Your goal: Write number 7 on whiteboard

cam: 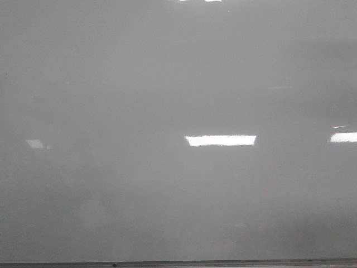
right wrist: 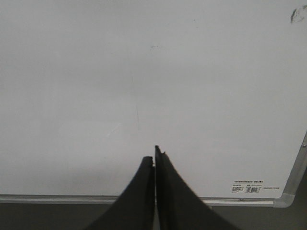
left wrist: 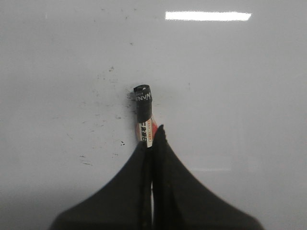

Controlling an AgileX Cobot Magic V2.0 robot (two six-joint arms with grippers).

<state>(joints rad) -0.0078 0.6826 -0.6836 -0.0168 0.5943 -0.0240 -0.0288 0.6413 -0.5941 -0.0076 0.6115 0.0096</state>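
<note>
The whiteboard (cam: pixel 167 84) fills the front view, glossy pale grey with bright light reflections. No number 7 shows on it in any view. Neither gripper shows in the front view. In the left wrist view my left gripper (left wrist: pixel 152 136) is shut on a marker (left wrist: pixel 145 112) with a black tip end and a white and red label. The marker's tip stands at or close to the whiteboard (left wrist: pixel 230 96); I cannot tell if it touches. In the right wrist view my right gripper (right wrist: pixel 154 154) is shut and empty above the whiteboard (right wrist: pixel 144 72), near its framed edge.
A thin grey frame strip (cam: pixel 223 262) runs along the board's near edge, also in the right wrist view (right wrist: pixel 57 198). Small black specks (left wrist: pixel 103 115) lie on the board beside the marker. A small printed label (right wrist: pixel 250 187) sits near the board's corner. A faint smudge (right wrist: pixel 297 16) marks the board.
</note>
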